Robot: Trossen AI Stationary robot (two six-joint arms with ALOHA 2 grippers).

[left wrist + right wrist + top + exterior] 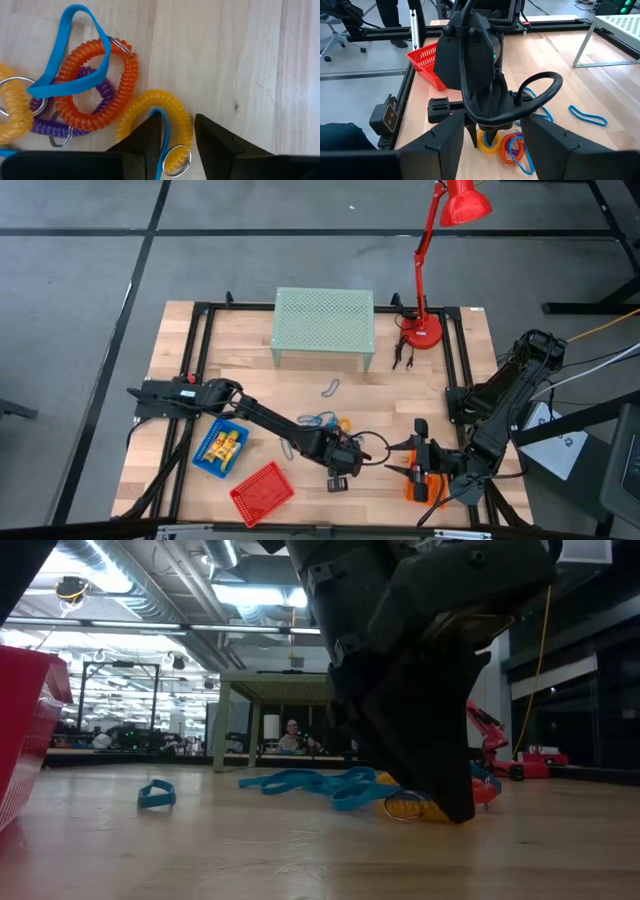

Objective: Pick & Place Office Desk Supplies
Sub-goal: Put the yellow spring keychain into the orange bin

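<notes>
My left gripper point(177, 140) straddles the yellow coil bracelet point(155, 107) on the table's near middle, fingers parted and not yet clenched around its soft, springy, light loop, while my right gripper point(492, 137) waits open nearby.

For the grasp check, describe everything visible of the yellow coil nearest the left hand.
The yellow coil looks like springy plastic, curved into an arch, with a metal split ring at one end. It lies flat on the wooden table, a blue band crossing it. The left hand straddles its ring end, fingers apart, one finger over the coil. An orange coil lies beside it.
</notes>
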